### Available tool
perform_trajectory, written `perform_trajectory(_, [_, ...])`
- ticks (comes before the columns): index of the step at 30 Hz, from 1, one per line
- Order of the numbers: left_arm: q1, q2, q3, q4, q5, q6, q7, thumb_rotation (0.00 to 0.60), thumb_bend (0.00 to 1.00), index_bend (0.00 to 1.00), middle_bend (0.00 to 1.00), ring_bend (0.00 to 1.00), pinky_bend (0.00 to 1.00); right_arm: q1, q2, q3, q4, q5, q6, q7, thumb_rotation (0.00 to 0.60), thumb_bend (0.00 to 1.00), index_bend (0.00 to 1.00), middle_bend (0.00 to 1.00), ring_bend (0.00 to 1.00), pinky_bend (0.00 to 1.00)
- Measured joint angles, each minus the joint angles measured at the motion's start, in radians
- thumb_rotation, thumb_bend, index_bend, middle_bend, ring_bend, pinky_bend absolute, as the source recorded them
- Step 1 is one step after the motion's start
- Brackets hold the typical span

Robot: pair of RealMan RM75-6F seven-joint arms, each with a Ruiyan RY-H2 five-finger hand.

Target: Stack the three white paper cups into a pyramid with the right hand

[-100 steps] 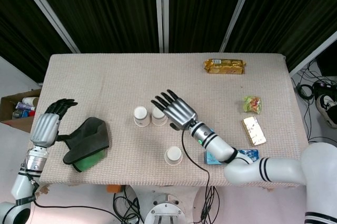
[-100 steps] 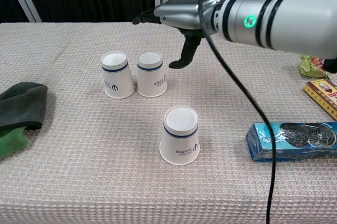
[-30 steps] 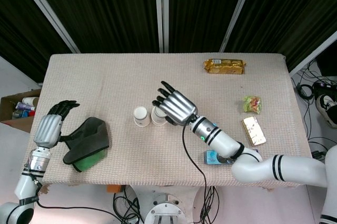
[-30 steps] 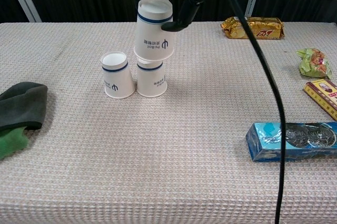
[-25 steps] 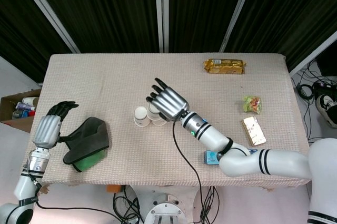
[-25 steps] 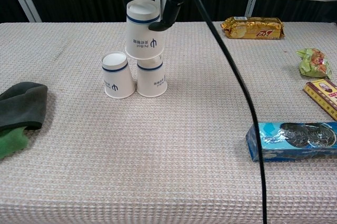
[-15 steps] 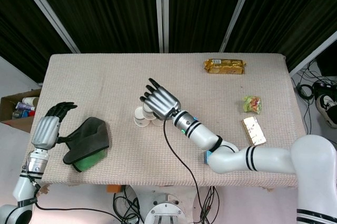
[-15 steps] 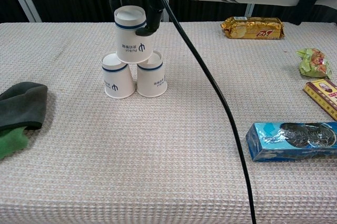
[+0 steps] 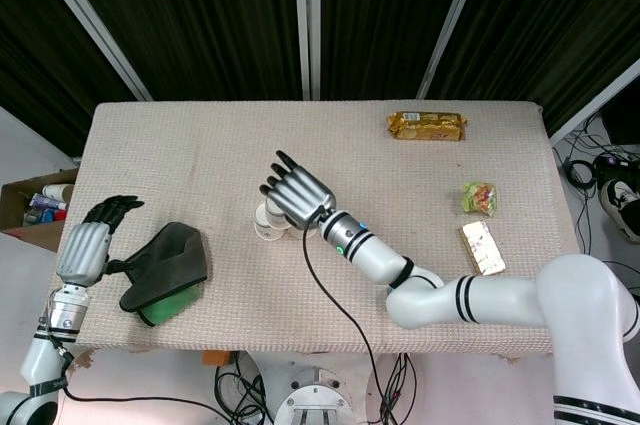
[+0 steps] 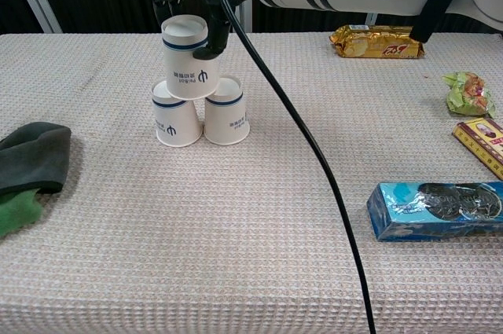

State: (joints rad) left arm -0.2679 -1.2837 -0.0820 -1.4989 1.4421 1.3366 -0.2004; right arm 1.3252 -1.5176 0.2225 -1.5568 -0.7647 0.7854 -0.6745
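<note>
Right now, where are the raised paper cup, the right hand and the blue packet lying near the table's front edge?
raised paper cup (image 10: 186,63), chest view, middle of its printed side wall.
right hand (image 9: 292,193), head view, back of the hand above the cups.
blue packet (image 10: 436,210), chest view, middle of its top face.

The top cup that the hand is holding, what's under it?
Under the top cup, gripped by the right hand, stand two upside-down white cups: the left cup and the right cup, side by side. It sits mostly over the left one, hiding that cup's top.
</note>
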Motion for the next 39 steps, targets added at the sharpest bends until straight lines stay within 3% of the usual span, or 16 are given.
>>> perform_trajectory(8, [0.001, -0.002, 0.000, 0.003, -0.001, -0.003, -0.005, 0.600, 0.16, 0.21, 0.16, 0.11, 0.16, 0.010, 0.006, -0.016, -0.002, 0.026, 0.010, -0.006, 0.600, 0.34, 0.35, 0.32, 0.11, 0.07])
perform_trajectory(15, [0.004, -0.001, -0.001, 0.002, 0.001, 0.002, -0.005, 0.600, 0.16, 0.21, 0.16, 0.11, 0.16, 0.022, 0.003, -0.024, 0.000, 0.035, 0.012, 0.001, 0.600, 0.34, 0.23, 0.26, 0.11, 0.07])
perform_trajectory(22, [0.006, 0.000, -0.001, 0.001, 0.001, 0.003, -0.005, 0.600, 0.16, 0.21, 0.16, 0.11, 0.16, 0.024, 0.008, -0.031, -0.004, 0.036, 0.013, 0.011, 0.600, 0.34, 0.17, 0.23, 0.10, 0.07])
perform_trajectory(26, [0.006, 0.001, -0.001, 0.000, 0.003, 0.005, -0.004, 0.600, 0.16, 0.21, 0.16, 0.11, 0.16, 0.022, 0.017, -0.036, -0.016, 0.037, 0.015, 0.013, 0.600, 0.34, 0.07, 0.17, 0.07, 0.05])
perform_trajectory(30, [0.008, 0.003, -0.002, 0.001, 0.003, 0.008, -0.005, 0.600, 0.16, 0.21, 0.16, 0.11, 0.16, 0.008, 0.051, -0.042, -0.064, 0.034, 0.038, 0.015, 0.600, 0.34, 0.00, 0.09, 0.01, 0.01])
perform_trajectory(34, [0.011, 0.007, -0.005, 0.010, -0.001, 0.013, 0.004, 0.600, 0.16, 0.21, 0.16, 0.11, 0.16, -0.038, 0.123, -0.054, -0.157, 0.004, 0.108, 0.022, 0.600, 0.34, 0.00, 0.07, 0.00, 0.00])
perform_trajectory(39, [0.021, 0.015, -0.010, 0.034, -0.020, 0.026, 0.064, 0.600, 0.16, 0.21, 0.16, 0.11, 0.16, -0.195, 0.251, -0.101, -0.302, -0.115, 0.284, 0.082, 0.600, 0.34, 0.00, 0.09, 0.00, 0.00])
